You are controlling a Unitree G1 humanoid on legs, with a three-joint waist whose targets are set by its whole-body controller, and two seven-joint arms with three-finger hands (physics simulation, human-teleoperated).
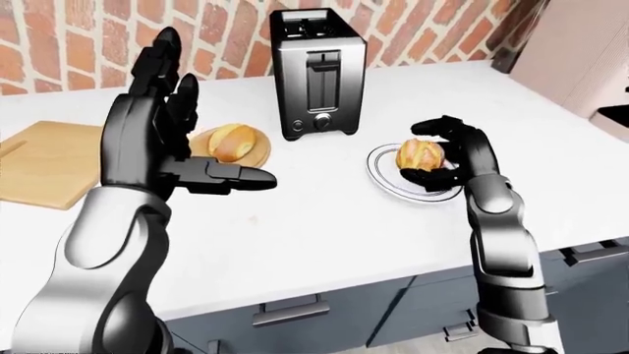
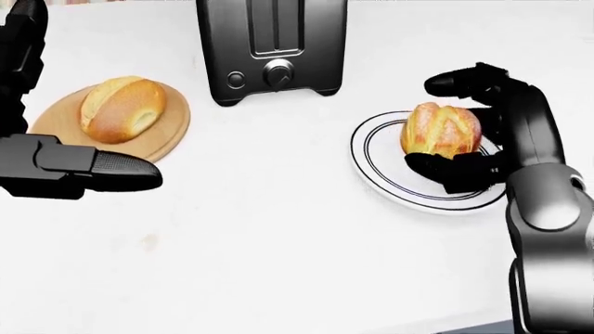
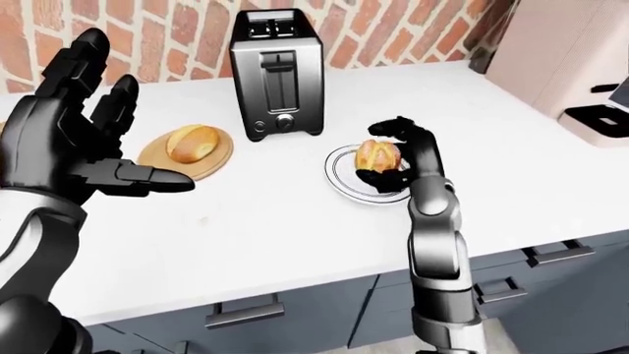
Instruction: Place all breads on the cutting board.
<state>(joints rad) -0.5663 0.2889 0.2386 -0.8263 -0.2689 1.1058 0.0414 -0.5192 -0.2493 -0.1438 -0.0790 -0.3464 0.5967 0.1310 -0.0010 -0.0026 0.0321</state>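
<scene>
One golden bread roll [image 2: 123,108] lies on a round wooden plate [image 2: 172,129] at the left of the head view. A second roll [image 2: 443,131] sits on a white plate [image 2: 381,174] with dark rings. My right hand [image 2: 427,125] arches over this roll, fingers [image 2: 464,78] above it and the thumb below; it is closing around the roll. My left hand [image 1: 192,118] is raised with its fingers spread, empty, above the counter beside the wooden plate. The rectangular cutting board [image 1: 44,166] lies bare at the left edge of the left-eye view.
A black and steel toaster [image 2: 269,45] stands between the two plates, near the brick wall [image 1: 88,37]. The white counter [image 2: 278,243] ends at the bottom, with grey drawers [image 1: 295,313] below. A beige appliance [image 3: 599,110] stands at the far right.
</scene>
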